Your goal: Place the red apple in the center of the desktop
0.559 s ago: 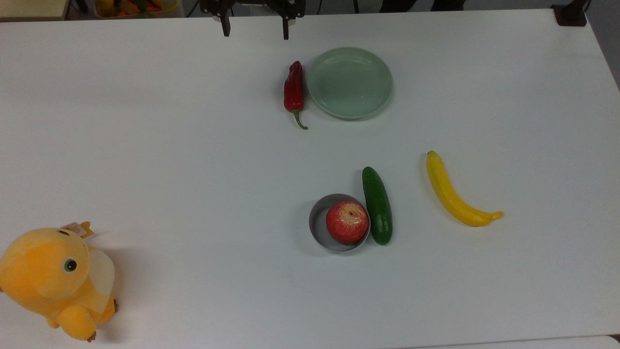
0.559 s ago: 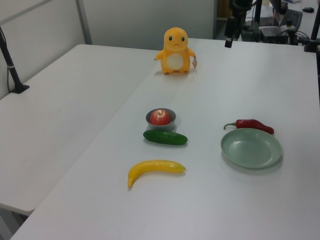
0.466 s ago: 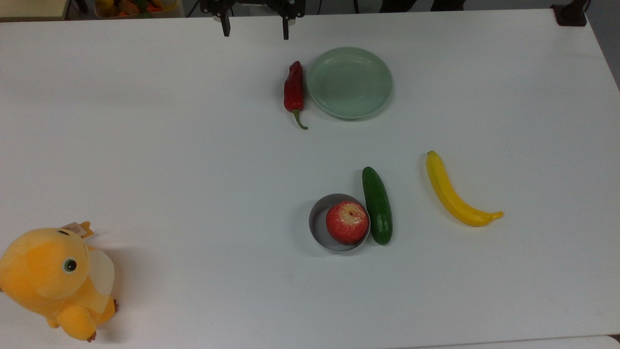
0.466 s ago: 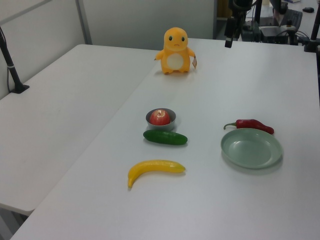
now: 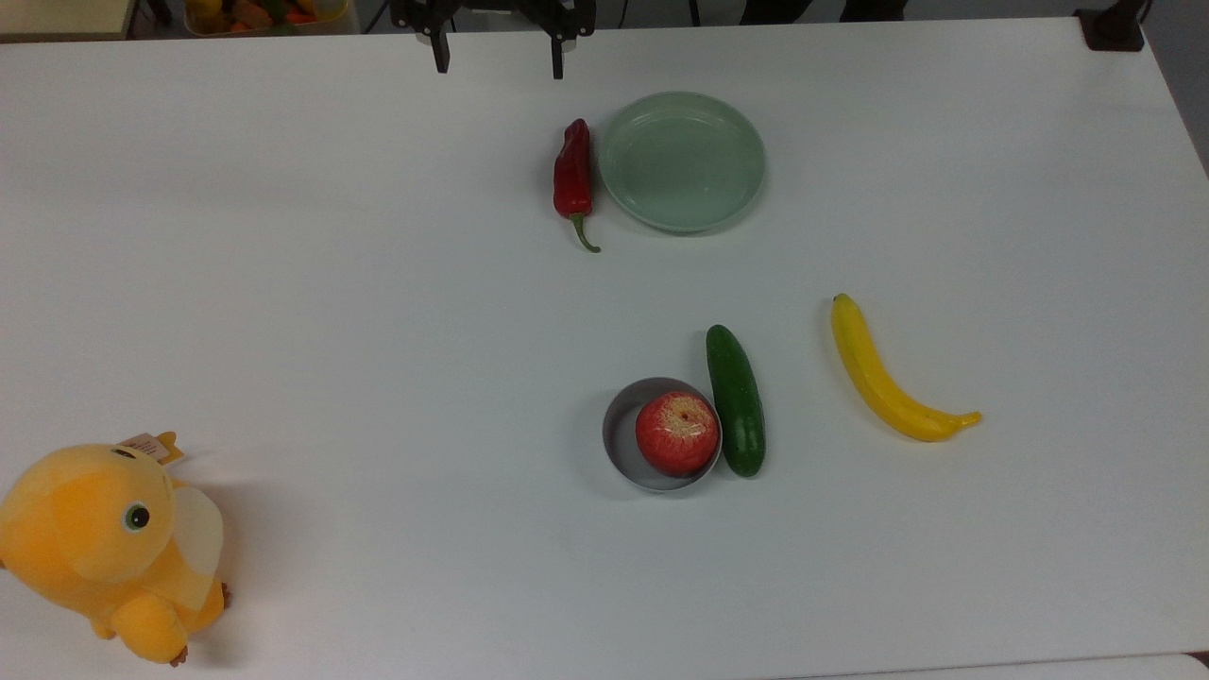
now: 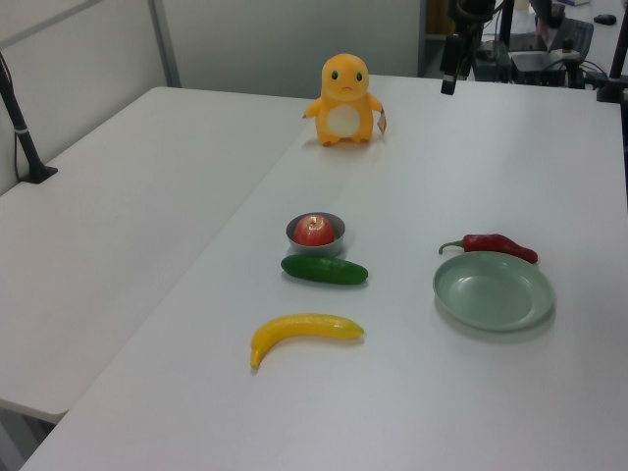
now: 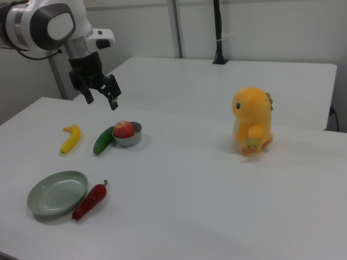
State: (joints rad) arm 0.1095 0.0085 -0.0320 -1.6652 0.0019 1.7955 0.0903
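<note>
Red apple point(image 5: 676, 433) sits in a small grey bowl point(image 5: 625, 444) on the desktop point(image 5: 331, 283), pressed to the bowl's wall on the top view's right. A green cucumber point(image 5: 736, 399) lies just outside, touching the bowl there, and a banana point(image 5: 890, 378) lies further right. The gripper point(image 5: 498, 55) hangs at the far edge, fingers spread and empty, near a red chili point(image 5: 572, 175) lying against a green plate point(image 5: 682, 161). A yellow plush toy point(image 5: 104, 548) stands at the top view's near left.

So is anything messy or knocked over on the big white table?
Nothing stands out. The red apple sits in its small grey bowl, the cucumber rests against the bowl's side, the banana, chili pepper and green plate lie flat, and the orange plush toy stands upright. Nothing looks spilled or broken.
</note>
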